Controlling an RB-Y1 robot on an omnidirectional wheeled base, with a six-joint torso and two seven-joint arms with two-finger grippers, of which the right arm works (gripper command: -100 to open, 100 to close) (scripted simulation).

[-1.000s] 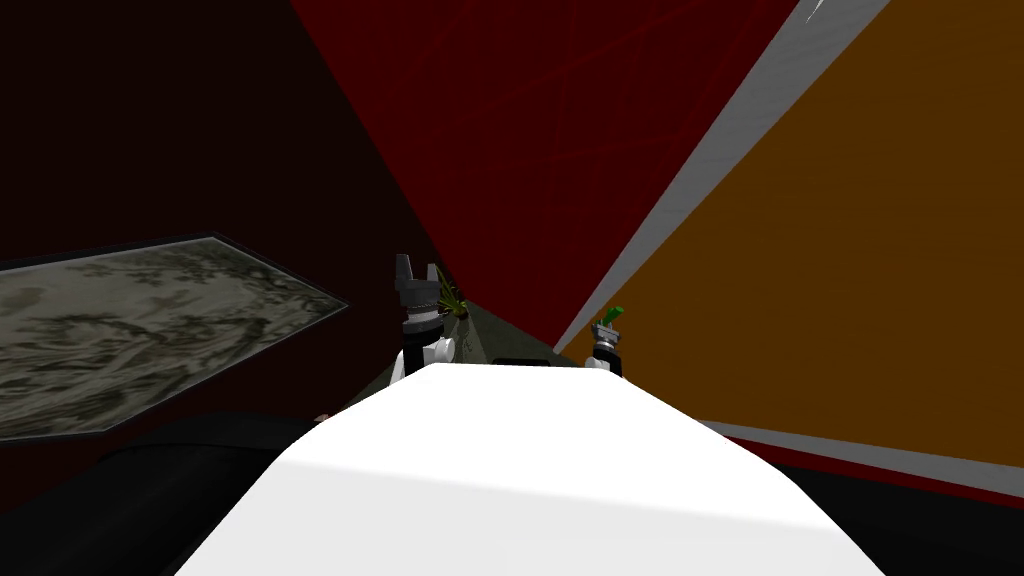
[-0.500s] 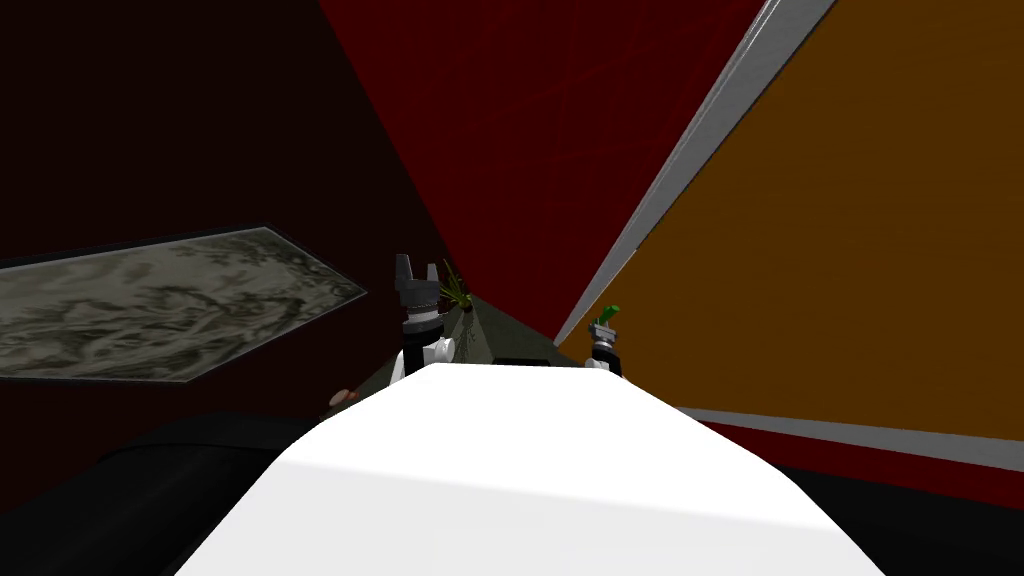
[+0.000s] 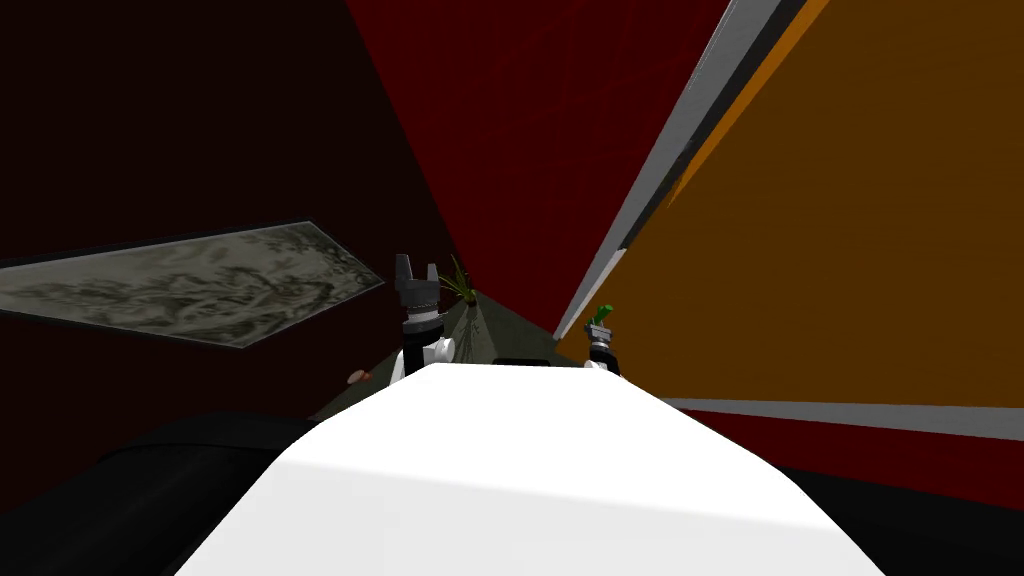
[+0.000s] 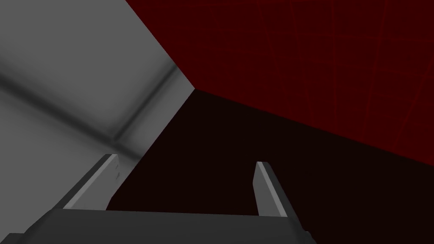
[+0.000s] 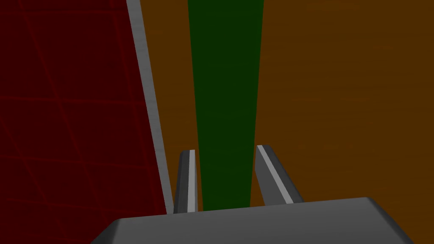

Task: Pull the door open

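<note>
The orange door fills the right side, with its grey frame along its left edge. A thin dark gap shows between the frame and the door's edge near the top. My right gripper is shut on the door's green handle. In the right wrist view the long green handle runs between the fingers of the right gripper, which press its sides against the orange door. My left gripper is raised and open, and it holds nothing.
A dark red wall stands ahead, left of the door frame. A framed grey picture hangs on the dim left wall. A small potted plant sits on the floor at the far corner. A small brownish object lies low left.
The door's edge has come away from the grey frame, and a dark gap now shows there. My view has turned: the picture has slid right and the top of the frame has slid left. The right gripper keeps hold of the handle.
</note>
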